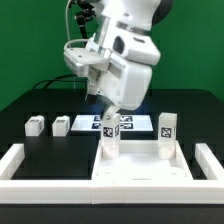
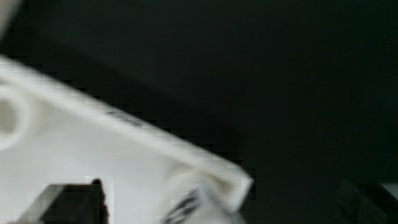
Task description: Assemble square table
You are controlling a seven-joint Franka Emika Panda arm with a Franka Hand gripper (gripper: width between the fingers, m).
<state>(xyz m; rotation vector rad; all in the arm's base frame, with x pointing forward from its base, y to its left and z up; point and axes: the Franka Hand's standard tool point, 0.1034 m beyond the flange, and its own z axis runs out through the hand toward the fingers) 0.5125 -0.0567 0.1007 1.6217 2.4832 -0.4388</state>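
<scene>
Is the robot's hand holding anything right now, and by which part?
Nothing is held. The gripper is wide open above the tabletop, its fingers standing clear on either side of an upright leg.

A black work surface (image 1: 40,105) is seen beneath everything, and a plain green backdrop (image 1: 30,40) is set behind it. A low white wall (image 1: 18,160) is laid in a U along the near side, with one arm at the exterior view's left, one at its right, and a long strip joining them in front. The marker board (image 1: 142,121) is laid flat farther back, near the middle of the surface; black tags are printed on it, and part of it is hidden. In the wrist view the surface is shown only as a dark, blurred field.
</scene>
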